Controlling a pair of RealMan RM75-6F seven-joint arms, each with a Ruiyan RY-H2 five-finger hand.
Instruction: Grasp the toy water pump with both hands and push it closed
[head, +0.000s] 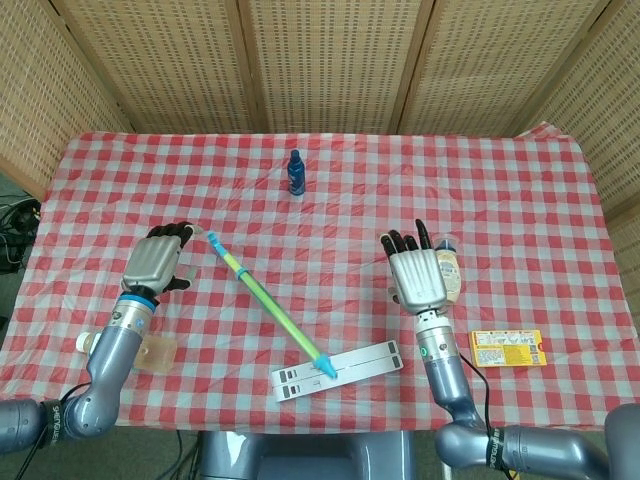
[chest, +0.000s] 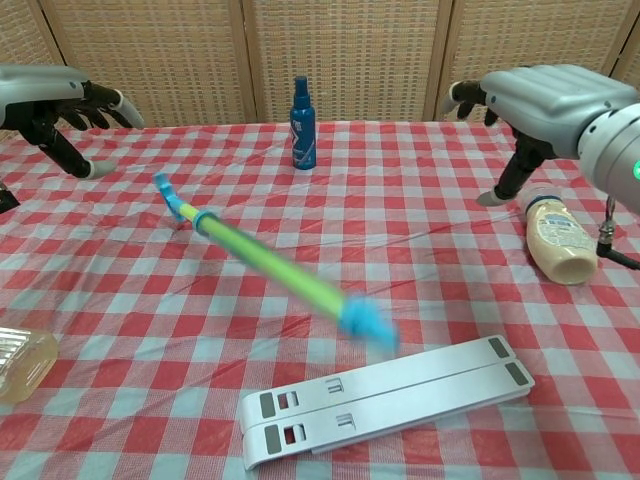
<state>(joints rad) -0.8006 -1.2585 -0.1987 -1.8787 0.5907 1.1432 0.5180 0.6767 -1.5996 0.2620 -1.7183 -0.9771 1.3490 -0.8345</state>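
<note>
Both hands released in the head view: left hand (head: 155, 264) and right hand (head: 416, 276) spread, gripping nothing. Pump (head: 265, 304) slanted across the desk (head: 330, 190) between them, near end over the white stand (head: 338, 369). Sauce bottle (head: 448, 273) just beside the right hand.

From the chest: left hand (chest: 50, 95) and right hand (chest: 540, 95) raised, fingers apart; pump (chest: 270, 266) blurred, near end above the stand (chest: 390, 400). Spray bottle (chest: 303, 110) upright behind.

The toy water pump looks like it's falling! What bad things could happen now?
Neither the left hand nor the right hand holds the toy water pump; both are open. Its blurred lower end may strike the white folding stand. It might also bounce or roll somewhere harder to grasp.
</note>
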